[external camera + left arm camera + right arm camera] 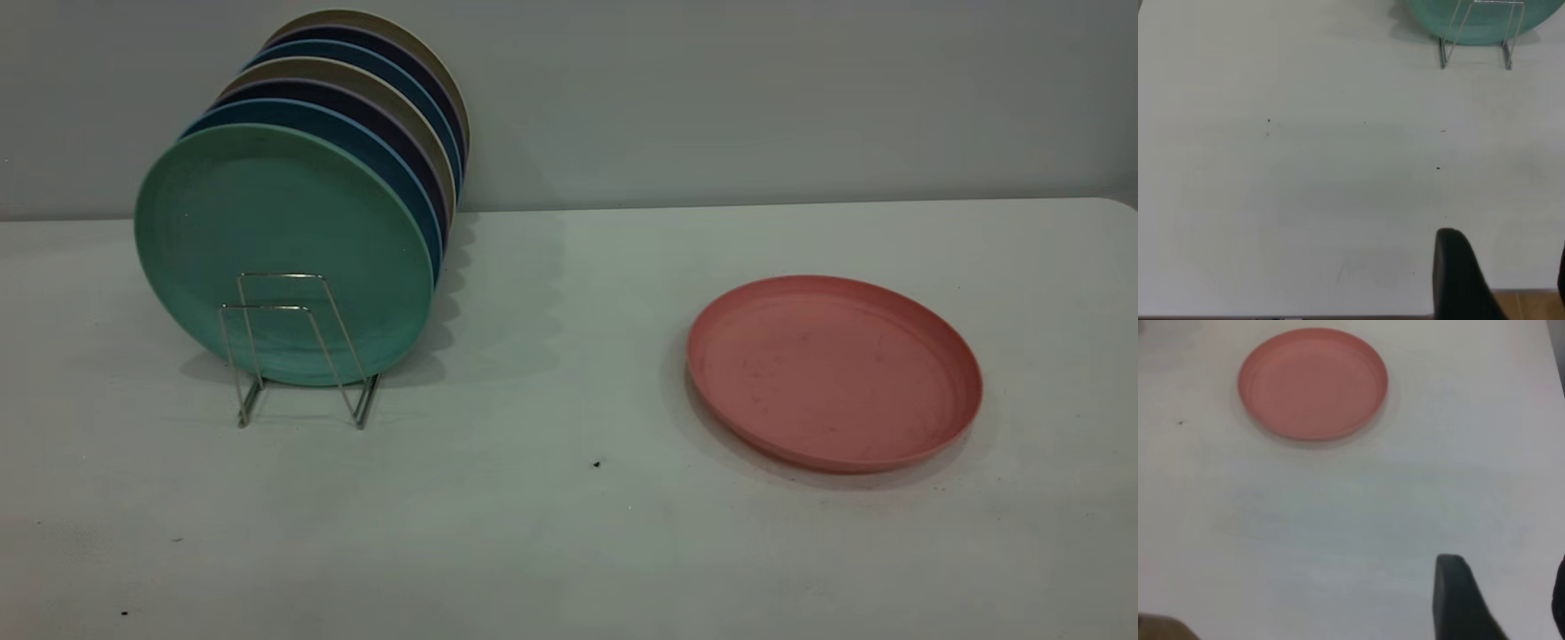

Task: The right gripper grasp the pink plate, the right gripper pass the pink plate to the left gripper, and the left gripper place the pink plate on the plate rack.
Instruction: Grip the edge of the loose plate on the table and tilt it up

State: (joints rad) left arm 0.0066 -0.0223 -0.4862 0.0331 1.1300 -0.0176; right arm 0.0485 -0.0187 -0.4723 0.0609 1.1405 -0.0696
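The pink plate [831,369] lies flat on the white table at the right; it also shows in the right wrist view [1313,383], far from the right gripper [1506,563]. That gripper is open and empty above bare table. The plate rack [267,307] stands at the left with its two front wire loops free; its feet show in the left wrist view [1442,57]. The left gripper [1506,243] is open and empty near the table's front edge, well short of the rack. Neither gripper shows in the exterior view.
A green plate [284,222] stands upright in the rack, with several blue, dark and beige plates [391,98] behind it. The green plate's lower edge shows in the left wrist view [1471,20]. A grey wall stands behind the table. A small dark speck [597,463] lies mid-table.
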